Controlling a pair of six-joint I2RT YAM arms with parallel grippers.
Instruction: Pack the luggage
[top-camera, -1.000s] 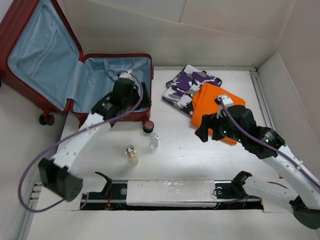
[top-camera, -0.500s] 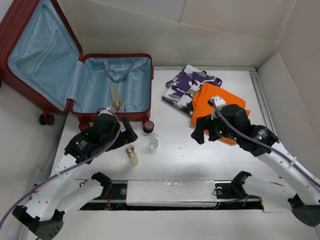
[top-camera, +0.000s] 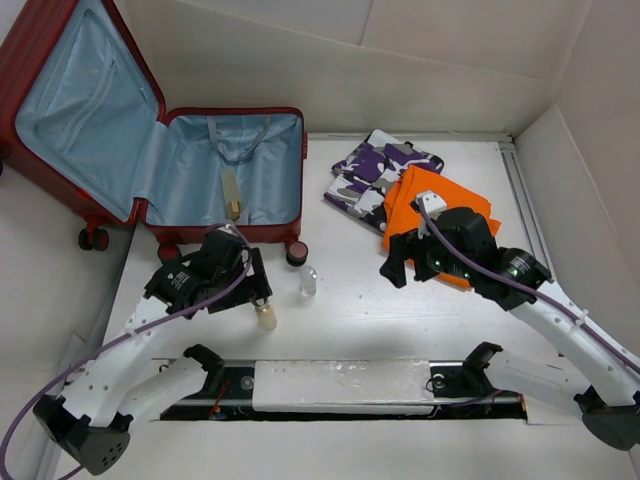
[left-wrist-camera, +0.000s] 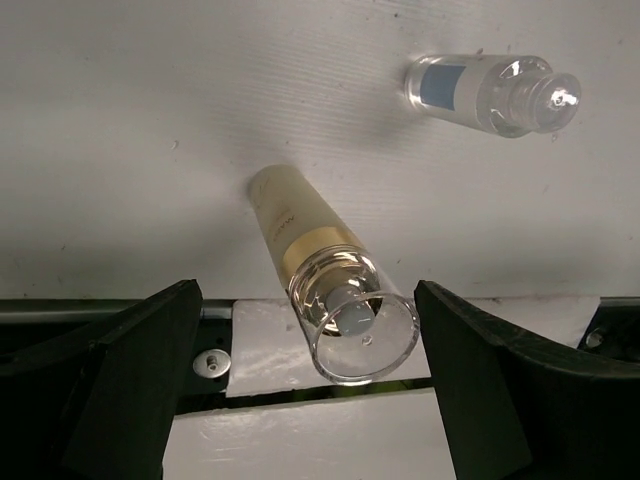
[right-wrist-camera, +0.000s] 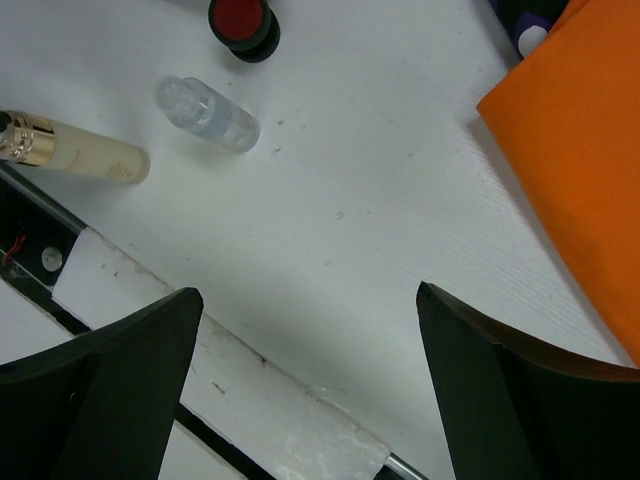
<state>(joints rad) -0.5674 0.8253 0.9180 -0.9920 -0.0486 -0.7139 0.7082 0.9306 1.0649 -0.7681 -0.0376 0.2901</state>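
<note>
The luggage (top-camera: 235, 170) is a dark-red hard-shell suitcase lying open at the back left, its lid (top-camera: 85, 100) leaning on the wall. A small tan item (top-camera: 233, 208) lies on its blue lining. My left gripper (top-camera: 255, 293) is open just above a cream-and-gold bottle (top-camera: 266, 317). In the left wrist view the bottle (left-wrist-camera: 320, 270) stands between my open fingers (left-wrist-camera: 130, 390), which do not touch it, and my gripper (left-wrist-camera: 310, 400) is empty. My right gripper (top-camera: 395, 260) is open and empty over bare table, left of the orange cloth (top-camera: 445, 215); it is also open in the right wrist view (right-wrist-camera: 310, 390).
A small clear bottle (top-camera: 308, 281) stands right of the cream bottle, in front of the suitcase. A purple camouflage cloth (top-camera: 385, 165) lies behind the orange cloth. The metal rail (top-camera: 340, 385) runs along the near edge.
My left arm has pulled out of the suitcase, leaving the small tan item on the lining, and come down over the cream bottle. My right gripper has shifted slightly left.
</note>
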